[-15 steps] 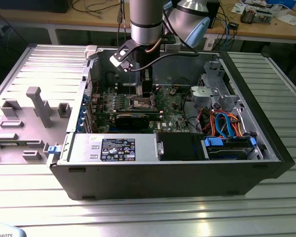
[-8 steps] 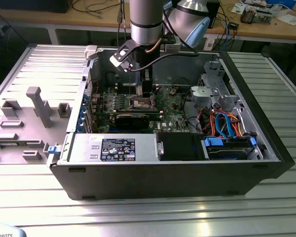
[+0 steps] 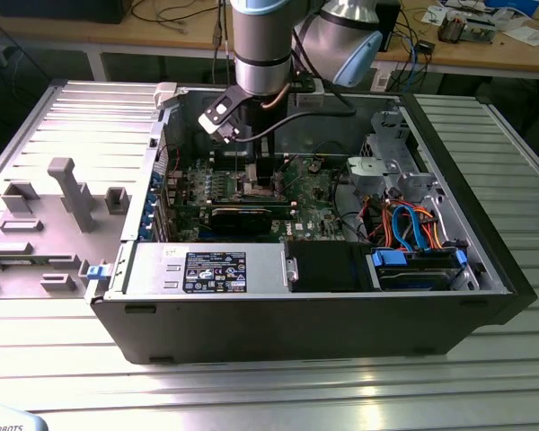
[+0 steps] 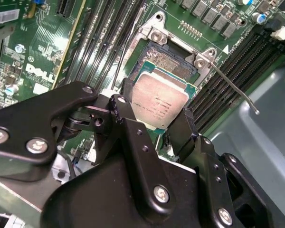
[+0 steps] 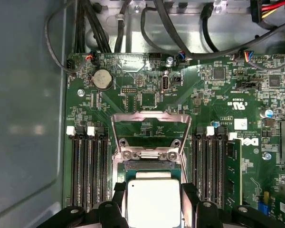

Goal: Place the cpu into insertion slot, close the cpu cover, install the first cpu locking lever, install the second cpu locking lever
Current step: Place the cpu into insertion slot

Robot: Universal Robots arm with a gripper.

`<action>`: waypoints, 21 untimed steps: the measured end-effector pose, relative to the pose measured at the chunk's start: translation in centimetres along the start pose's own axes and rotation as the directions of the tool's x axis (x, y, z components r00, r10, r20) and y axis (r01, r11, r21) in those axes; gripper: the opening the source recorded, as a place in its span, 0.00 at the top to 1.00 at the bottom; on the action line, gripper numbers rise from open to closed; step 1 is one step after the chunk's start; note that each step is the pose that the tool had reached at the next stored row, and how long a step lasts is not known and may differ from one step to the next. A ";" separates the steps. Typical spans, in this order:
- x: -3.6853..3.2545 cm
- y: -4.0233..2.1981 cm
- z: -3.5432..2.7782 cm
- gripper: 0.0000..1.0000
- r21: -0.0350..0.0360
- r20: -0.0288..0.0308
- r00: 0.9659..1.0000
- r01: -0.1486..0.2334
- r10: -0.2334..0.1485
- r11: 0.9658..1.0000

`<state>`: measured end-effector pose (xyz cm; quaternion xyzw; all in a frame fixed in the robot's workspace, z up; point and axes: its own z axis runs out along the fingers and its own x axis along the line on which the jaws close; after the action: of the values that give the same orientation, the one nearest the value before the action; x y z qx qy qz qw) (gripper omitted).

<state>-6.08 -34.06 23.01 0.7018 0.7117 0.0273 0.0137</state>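
Here's the cpu (image 4: 159,102), pinched at two opposite edges by the gripper (image 4: 155,111), claw clamped on it, right over the insertion slot (image 4: 168,66). Whether it is touching down or just above, I can't tell. That's step one, placement. The cpu cover (image 5: 149,116) stands swung up at the slot's hinge edge, and a locking lever (image 4: 232,87) juts out beside the slot. Seating calls for the chip square to the slot's rim, I'd judge.

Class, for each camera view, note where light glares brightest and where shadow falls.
In the exterior view, the ribbed table shines with streaks of glare, while the computer case interior sits dimmer; in the second wrist view, a bright patch washes out the green circuit board; in the first wrist view, the cpu top reflects pale, and the case wall lies in shade.
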 end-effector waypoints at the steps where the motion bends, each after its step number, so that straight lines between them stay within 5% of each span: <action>1: 0.00 -0.02 0.25 0.46 0.000 0.000 1.000 0.000 0.000 1.000; 8: -0.02 -0.32 1.97 0.46 0.000 0.000 1.000 -0.005 0.005 1.000; 21: -0.01 -0.46 2.92 0.46 0.000 0.001 1.000 -0.024 0.024 1.000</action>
<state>-6.37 -34.01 20.07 0.7103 0.7033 0.0271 0.0141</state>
